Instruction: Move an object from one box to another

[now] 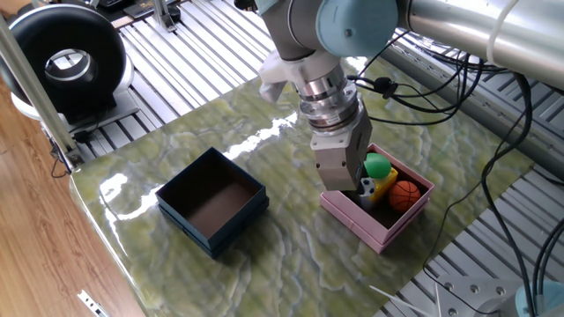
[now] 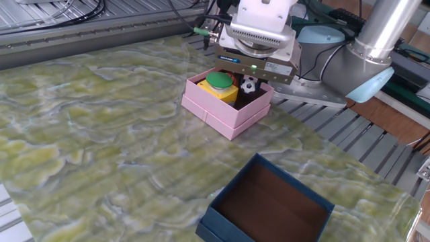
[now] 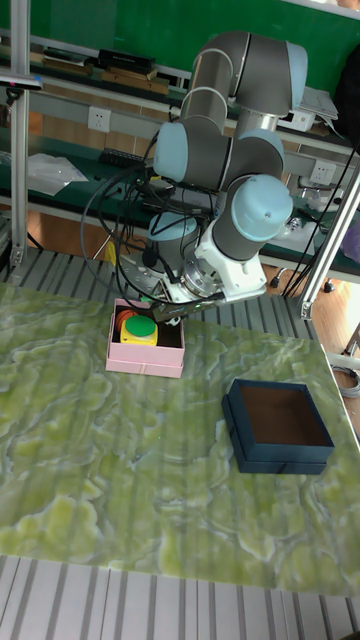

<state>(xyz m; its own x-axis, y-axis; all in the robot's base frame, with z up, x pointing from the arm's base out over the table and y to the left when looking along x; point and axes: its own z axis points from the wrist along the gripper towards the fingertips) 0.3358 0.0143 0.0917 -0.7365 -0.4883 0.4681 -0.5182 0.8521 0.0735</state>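
The pale pink box (image 1: 371, 231) (image 2: 226, 122) (image 3: 140, 362) holds a green push-button (image 1: 377, 165) (image 2: 218, 80) on a yellow piece (image 2: 223, 93) and an orange ball (image 1: 405, 195). My gripper (image 1: 364, 187) (image 2: 249, 85) (image 3: 171, 314) reaches down into the pink box near its rim. It looks shut on a small black-and-white ball (image 2: 249, 85), held just above the box floor. The navy-blue box (image 1: 189, 225) (image 2: 222, 228) (image 3: 281, 455) stands apart on the table, its brown floor bare.
The green marbled table (image 1: 264, 264) ends at metal slats on most sides. A black round device (image 1: 62, 62) sits beyond the far left corner. Cables (image 1: 493, 132) hang behind the pink box.
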